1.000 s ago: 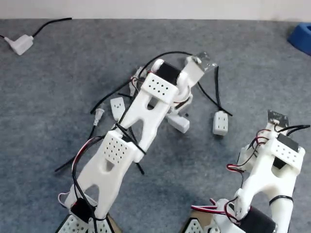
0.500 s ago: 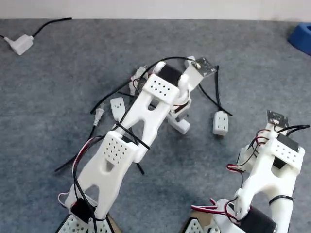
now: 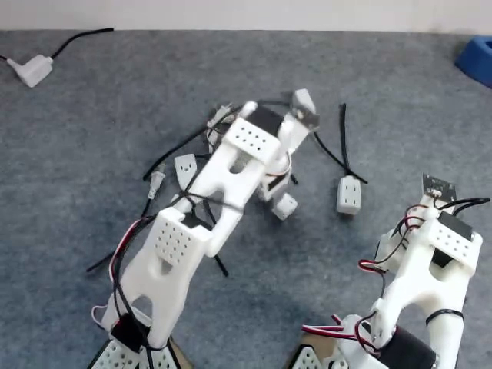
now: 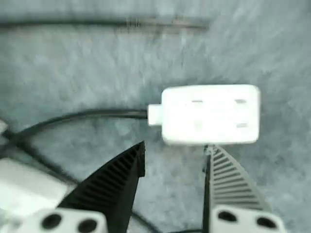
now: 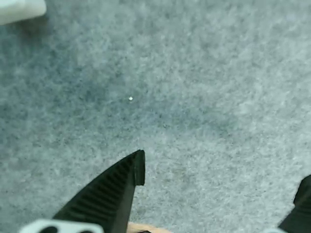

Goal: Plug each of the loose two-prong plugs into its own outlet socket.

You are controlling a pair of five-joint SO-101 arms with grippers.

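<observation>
A white outlet socket (image 4: 210,115) with a black cord lies on the grey carpet just beyond the tips of my left gripper (image 4: 175,151). That gripper is open with nothing between its fingers. From above, the left arm (image 3: 231,173) stretches over the middle, and a white socket (image 3: 284,205) pokes out from under its wrist. Two more white sockets lie to either side, one (image 3: 186,171) on the left and one (image 3: 349,194) on the right. A two-prong plug (image 3: 157,183) on a black cord rests left of the arm. My right gripper (image 5: 221,177) hangs wide open over bare carpet.
Black cords (image 3: 338,150) loop around the left arm's wrist. A white adapter (image 3: 31,71) with its cord sits at the far left, and a blue object (image 3: 477,58) is at the far right corner. The right arm (image 3: 430,261) stands folded at the near right.
The left arm's wrist has turned and drawn back slightly, its camera bracket shifting left, and the white socket below it sits a little nearer. The right arm has not moved.
</observation>
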